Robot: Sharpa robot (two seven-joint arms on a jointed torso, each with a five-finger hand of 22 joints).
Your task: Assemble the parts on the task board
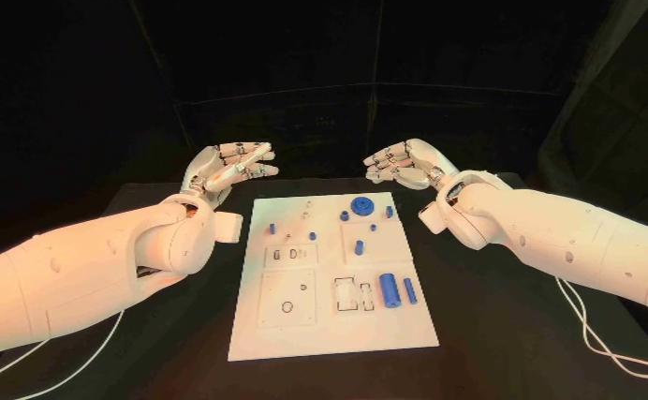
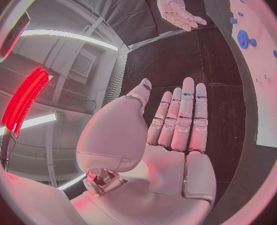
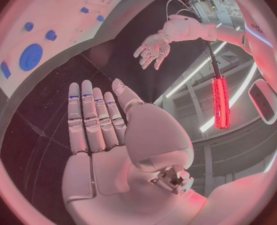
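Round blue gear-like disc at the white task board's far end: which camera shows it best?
Head view: the round blue gear-like disc sits unobstructed, with the whole white task board visible. Both wrist views catch it curved, near the rim.

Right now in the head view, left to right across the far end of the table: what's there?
left hand → blue round part on the task board → right hand. Both hands hold nothing.
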